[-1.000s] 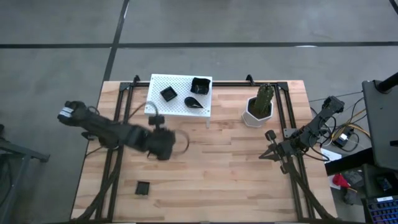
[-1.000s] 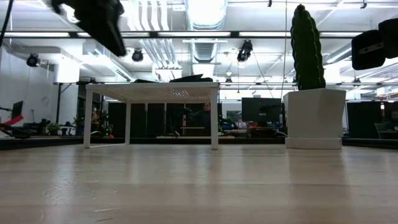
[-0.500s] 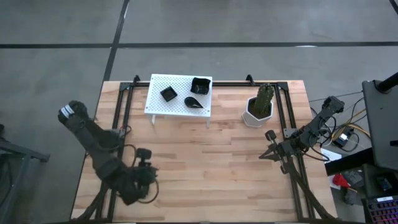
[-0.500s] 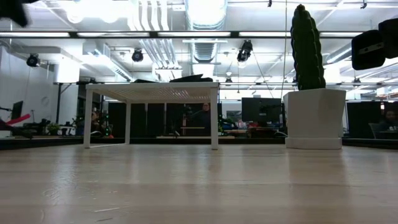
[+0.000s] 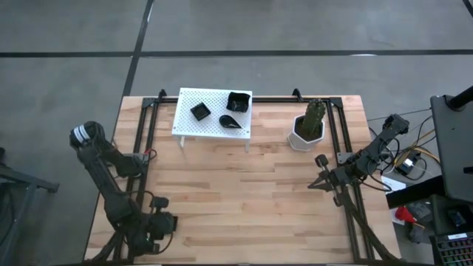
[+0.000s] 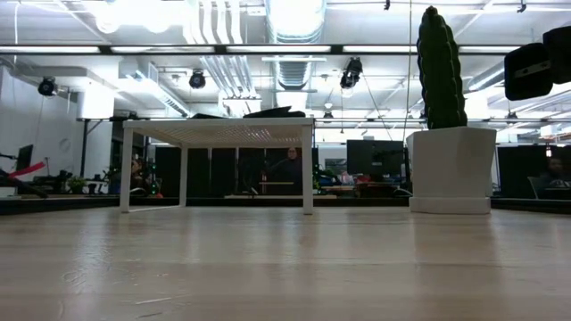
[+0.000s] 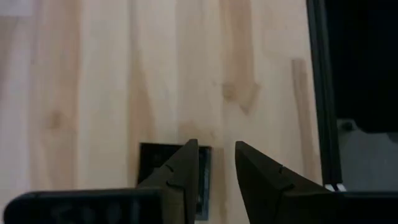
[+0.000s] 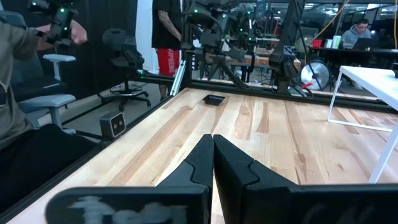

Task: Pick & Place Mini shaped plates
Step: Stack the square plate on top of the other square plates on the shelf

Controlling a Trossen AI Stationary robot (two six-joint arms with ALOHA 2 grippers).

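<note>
Three black mini shaped plates lie on the white perforated rack (image 5: 188,127) at the far side: a small square (image 5: 199,111), a raised-rim square (image 5: 238,101) and a teardrop (image 5: 233,122). A fourth small square plate (image 7: 155,167) lies flat on the wood near the table's near left corner, also seen in the right wrist view (image 8: 214,99). My left gripper (image 5: 164,222) hangs open above it, pointing steeply down; in the left wrist view its fingers (image 7: 216,147) frame the plate's edge, and one finger covers part of the plate. My right gripper (image 5: 323,178) waits shut at the right side.
A white pot with a green cactus (image 5: 307,130) stands right of the rack. Black frame rails (image 5: 138,133) run along the table's left and right sides. Bare wood lies between rack and near edge. People and desks show in the room beyond.
My left gripper has swung from the middle of the table, just in front of the rack, toward the near left corner. It has sunk and tipped further down, and now stands over the square plate on the wood. It has left the low view.
</note>
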